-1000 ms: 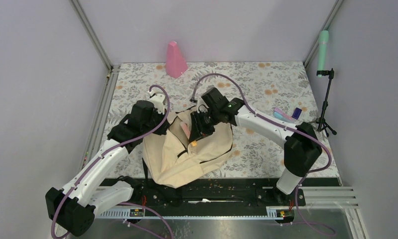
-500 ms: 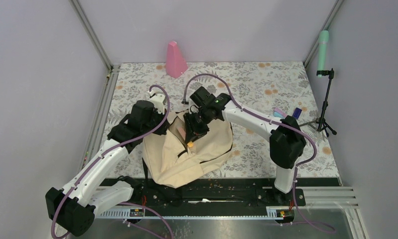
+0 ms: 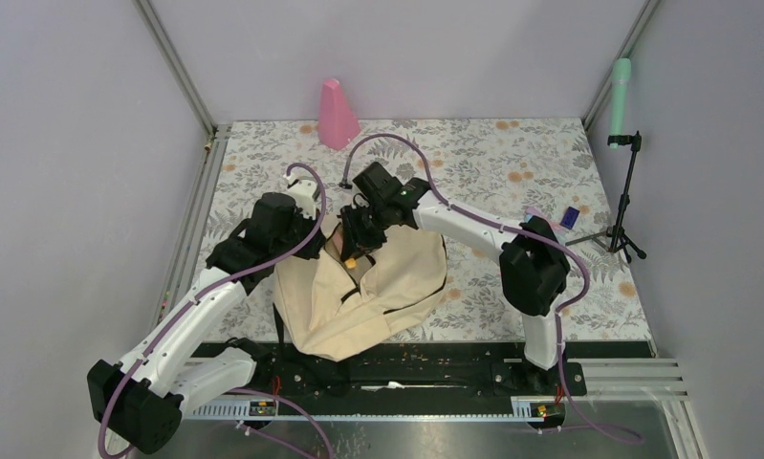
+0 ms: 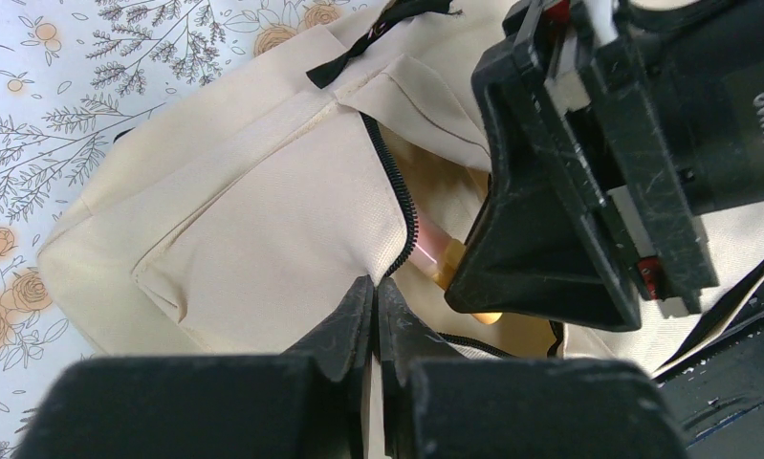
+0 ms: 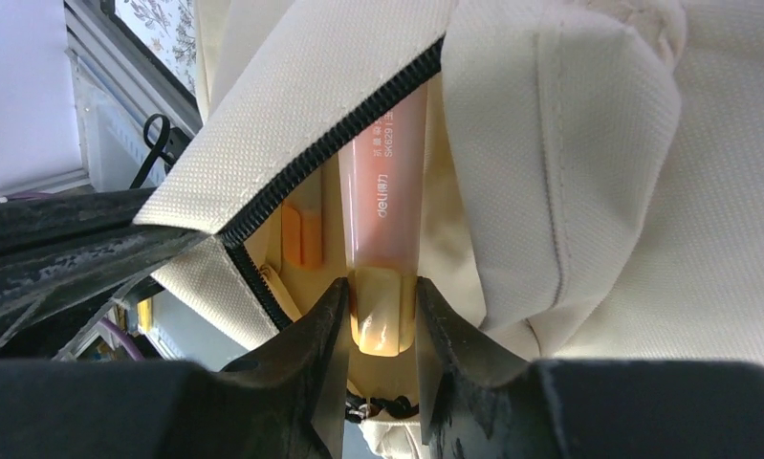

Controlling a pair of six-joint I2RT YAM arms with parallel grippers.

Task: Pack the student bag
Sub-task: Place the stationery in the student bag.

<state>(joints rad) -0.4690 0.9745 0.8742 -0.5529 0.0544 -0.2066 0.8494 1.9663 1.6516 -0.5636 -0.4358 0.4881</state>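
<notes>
Narrowly around marker point(image 5: 385, 182): right end effector point(image 5: 381, 295)

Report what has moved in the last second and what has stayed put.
The right hand, shut on the pink-orange marker, travelled left and slightly away from the bases, toward the open zipper of the student bag; its elbow swung left too. Nothing was grasped or released. The left hand stayed pinched on the zipper edge; the bag and the pink cone did not move.

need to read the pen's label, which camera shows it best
Right wrist view: the pen runs down mid-frame, print legible, half inside the bag. Left wrist shows a sliver at the zipper; the top view, an orange speck.
</notes>
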